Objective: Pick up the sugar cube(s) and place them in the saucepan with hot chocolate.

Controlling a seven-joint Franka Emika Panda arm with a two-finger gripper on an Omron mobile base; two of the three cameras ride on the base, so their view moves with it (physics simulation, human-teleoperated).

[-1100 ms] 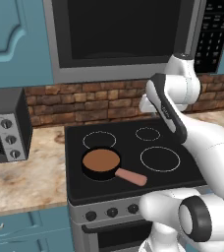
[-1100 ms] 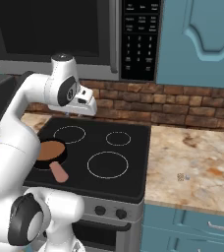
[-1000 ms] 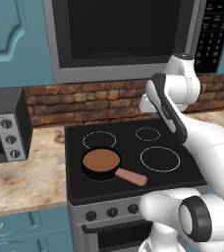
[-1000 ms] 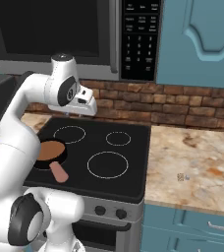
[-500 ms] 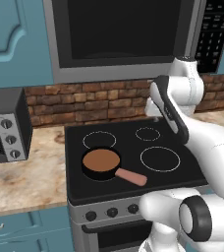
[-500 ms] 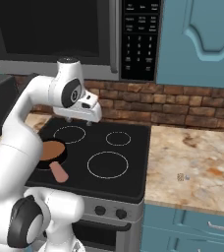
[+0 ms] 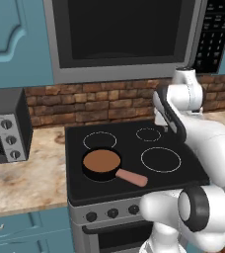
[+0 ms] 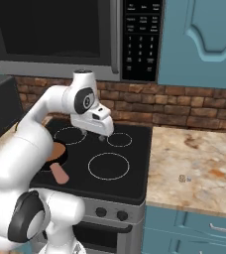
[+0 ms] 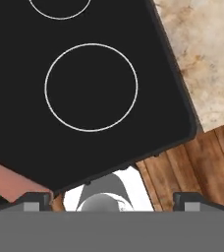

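The saucepan with hot chocolate point(image 7: 102, 163) sits on the front left burner of the black stove, its salmon-pink handle point(image 7: 131, 177) pointing to the front right. From the right base view the saucepan point(image 8: 58, 151) is half hidden behind my arm. A tiny pale sugar cube point(image 8: 183, 178) lies on the granite counter right of the stove. My gripper point(image 8: 104, 136) hangs above the back of the stove, well apart from both. Seen from the hand, the gripper point(image 9: 114, 199) is open with nothing between its fingertips, and the pan's handle point(image 9: 11, 179) shows at lower left.
A microwave point(image 7: 124, 34) hangs above the stove point(image 7: 183, 170). A toaster oven point(image 7: 3, 128) stands on the left counter. A brick wall point(image 8: 194, 106) runs behind. The granite counter point(image 8: 204, 154) stretches right. Below the hand are a burner ring point(image 9: 91, 87) and wooden floor point(image 9: 197, 162).
The gripper's jaws have opened wide. The hand has swung right and a little lower over the stove. The saucepan has not moved.
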